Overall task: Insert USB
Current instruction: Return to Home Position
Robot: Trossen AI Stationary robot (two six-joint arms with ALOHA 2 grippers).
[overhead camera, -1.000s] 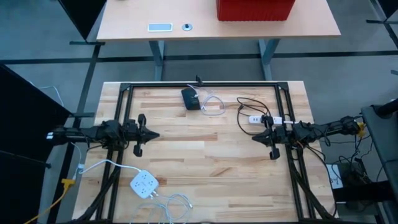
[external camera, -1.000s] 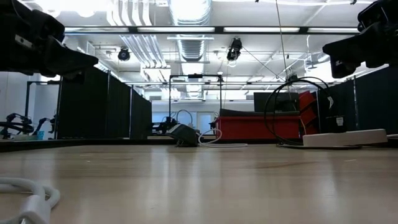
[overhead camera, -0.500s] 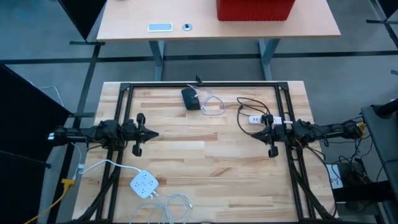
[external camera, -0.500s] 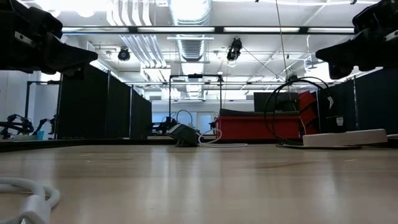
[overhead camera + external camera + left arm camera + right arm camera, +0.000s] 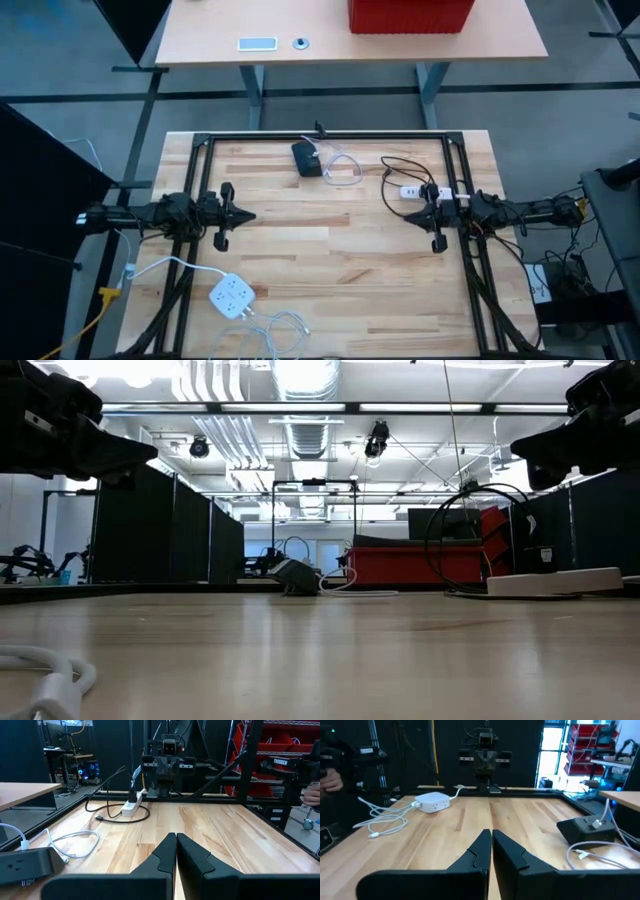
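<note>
Beside the black outlet extension (image 5: pixel 307 158), we judge the USB cable (image 5: pixel 343 170) light and limp, best held at its stiff plug; left gripper (image 5: pixel 248 216) and right gripper (image 5: pixel 408 221) are closed, empty.

left fingers (image 5: pixel 162 856) closed, right fingers (image 5: pixel 479 852) closed
</note>
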